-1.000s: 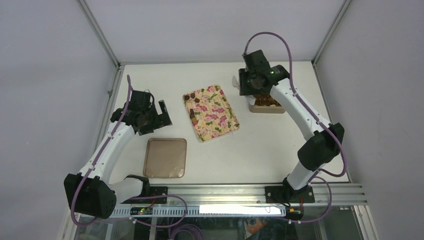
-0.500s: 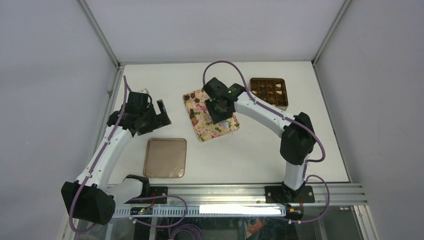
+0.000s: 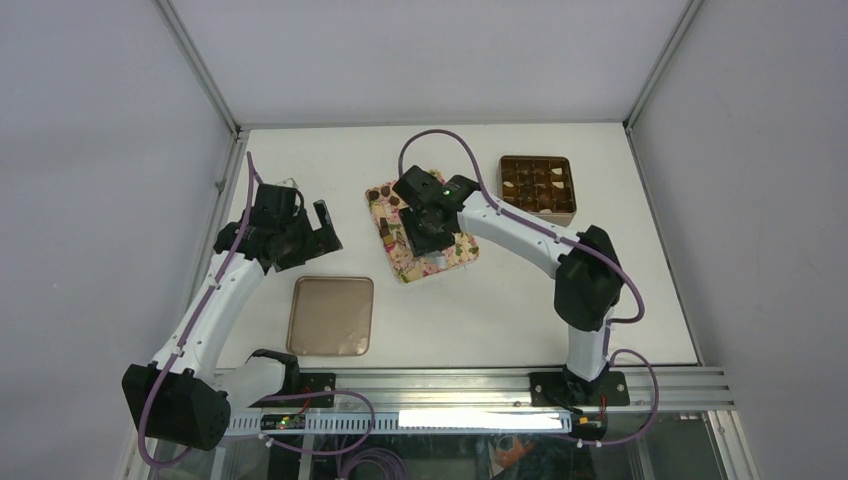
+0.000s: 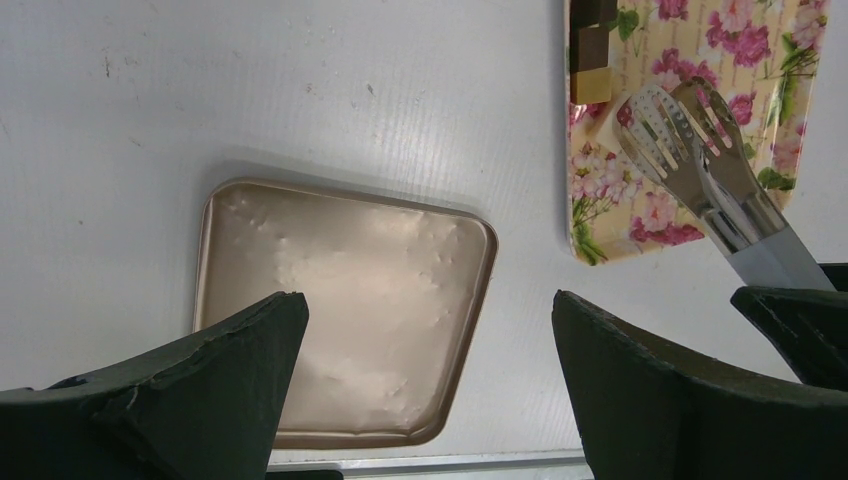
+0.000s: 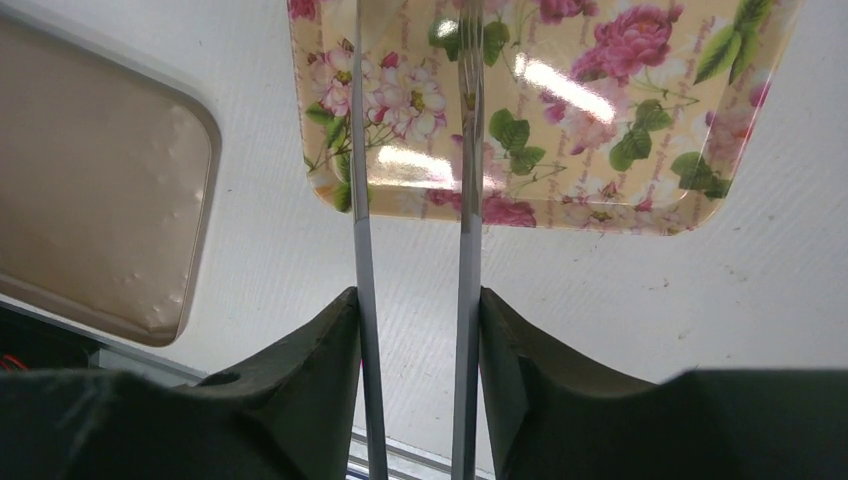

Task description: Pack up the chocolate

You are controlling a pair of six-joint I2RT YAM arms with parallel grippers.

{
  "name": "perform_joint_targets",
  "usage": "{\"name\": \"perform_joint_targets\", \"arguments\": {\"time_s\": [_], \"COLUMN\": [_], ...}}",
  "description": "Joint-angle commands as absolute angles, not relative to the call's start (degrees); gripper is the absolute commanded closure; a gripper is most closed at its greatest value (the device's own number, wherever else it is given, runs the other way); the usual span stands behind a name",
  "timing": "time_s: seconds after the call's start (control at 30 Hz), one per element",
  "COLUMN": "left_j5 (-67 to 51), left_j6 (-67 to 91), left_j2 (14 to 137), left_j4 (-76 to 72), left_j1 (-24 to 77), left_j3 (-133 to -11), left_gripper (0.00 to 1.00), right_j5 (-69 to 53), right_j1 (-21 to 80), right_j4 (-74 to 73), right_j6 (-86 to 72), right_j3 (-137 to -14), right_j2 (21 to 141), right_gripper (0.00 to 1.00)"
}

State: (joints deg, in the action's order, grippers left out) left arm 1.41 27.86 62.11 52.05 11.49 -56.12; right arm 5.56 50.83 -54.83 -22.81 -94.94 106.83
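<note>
A few dark chocolate pieces (image 3: 385, 196) lie along the left edge of the floral tray (image 3: 402, 264). In the left wrist view, chocolate pieces (image 4: 592, 45) show at the tray's (image 4: 640, 215) top corner. My right gripper (image 3: 426, 226) hovers over the tray, shut on metal tongs (image 4: 700, 150). The tongs' slotted tips are slightly apart, just right of the chocolates and holding nothing. In the right wrist view both tong blades (image 5: 466, 200) run up between my right gripper's (image 5: 412, 310) fingers. My left gripper (image 3: 315, 228) hangs open and empty above the table, left of the tray. The compartment box (image 3: 538, 186) stands at the back right with some pieces inside.
The flat tan lid (image 3: 330, 315) lies on the table near the front left, below my left gripper (image 4: 430, 310); the lid (image 4: 340, 310) fills the left wrist view's centre. A corner of the lid (image 5: 90, 200) shows in the right wrist view. Metal frame posts rise at the table's back corners.
My right arm swung with the tongs from the box at the back right over to the floral tray and drifted a little further left. The left arm barely moved.
</note>
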Motion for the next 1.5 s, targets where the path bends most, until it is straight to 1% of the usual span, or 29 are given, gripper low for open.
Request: {"name": "perform_joint_targets", "arguments": {"time_s": [0.0, 0.37, 0.5, 0.67, 0.7, 0.83, 1.03, 1.17, 1.3, 1.47], "left_j5": [1.4, 1.1, 0.9, 0.7, 0.6, 0.4, 0.1, 0.1, 0.2, 0.2], "left_j6": [27.6, 27.3, 27.3, 27.3, 27.3, 27.2, 27.2, 27.2, 27.1, 27.5], "left_j2": [60.1, 60.4, 60.7, 60.9, 60.9, 61.2, 62.0, 62.4, 62.3, 62.5], "left_j4": [51.3, 51.5, 51.5, 51.5, 51.5, 51.5, 51.4, 51.5, 51.5, 51.5], "left_j1": [10.7, 10.7, 10.7, 10.7, 10.7, 10.7, 10.7, 10.7, 10.7, 10.7], "left_j3": [-57.1, -57.6, -57.7, -57.9, -57.9, -58.1, -58.3, -58.8, -59.4, -59.9], "left_gripper": [0.01, 0.01, 0.01, 0.01, 0.01, 0.01, 0.01, 0.01, 0.01, 0.01], "right_j5": [8.3, 8.7, 9.9, 12.7, 13.3, 15.2, 17.6, 18.1, 18.6, 16.2], "right_j1": [52.6, 55.6, 56.0, 56.0, 56.0, 55.9, 55.2, 52.5, 46.8, 36.9], "right_j4": [-55.6, -56.3, -56.7, -57.9, -58.5, -59.9, -61.4, -60.6, -60.1, -59.1], "right_j6": [-23.8, -23.5, -23.3, -22.9, -22.8, -22.7, -22.8, -23.4, -23.3, -22.1], "right_j3": [-98.7, -101.5, -101.8, -101.8, -102.0, -102.1, -101.0, -98.4, -95.5, -90.9], "right_j2": [107.9, 110.5, 110.3, 109.6, 109.5, 108.2, 103.3, 98.1, 93.2, 88.1], "right_gripper": [0.54, 0.54, 0.64, 0.83, 0.88, 1.0, 1.0, 1.0, 1.0, 1.0]}}
